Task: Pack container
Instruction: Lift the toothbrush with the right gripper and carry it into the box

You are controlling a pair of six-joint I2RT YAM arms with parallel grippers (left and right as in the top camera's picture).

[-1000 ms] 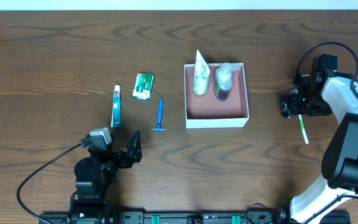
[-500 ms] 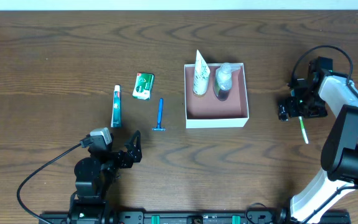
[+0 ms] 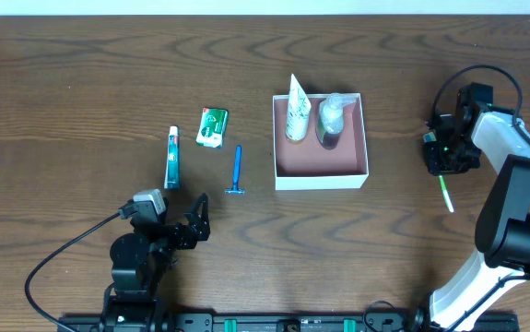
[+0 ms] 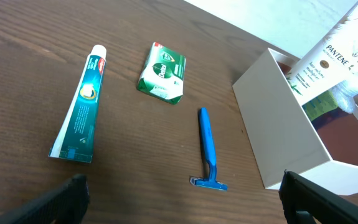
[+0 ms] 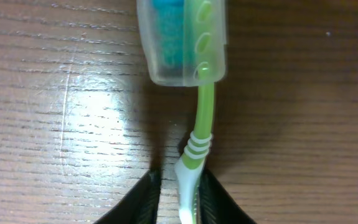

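The container (image 3: pixel 321 180) is a square white-walled box with a pink-brown inside, at centre right; its near wall (image 4: pixel 278 118) shows in the left wrist view. A white tube (image 3: pixel 297 111) and a clear bottle (image 3: pixel 331 120) stand in it. A green toothbrush (image 3: pixel 447 195) lies on the table to its right. My right gripper (image 3: pixel 444 157) is down on the brush. In the right wrist view the fingers of that gripper (image 5: pixel 180 176) are closing around the handle of the toothbrush (image 5: pixel 203 112), whose head sits in a clear cap (image 5: pixel 182 40). My left gripper (image 3: pixel 194 224) rests open near the front left, and in its wrist view the left gripper (image 4: pixel 183 186) holds nothing.
Left of the container lie a toothpaste tube (image 3: pixel 171 158), a small green packet (image 3: pixel 212 127) and a blue razor (image 3: pixel 237 171). The left wrist view shows the same tube (image 4: pixel 82 102), packet (image 4: pixel 162 73) and razor (image 4: pixel 208 149) on the dark wood.
My right gripper has lowered slightly over the toothbrush and is closing its jaws from wide open onto the handle. The left arm has stayed still.
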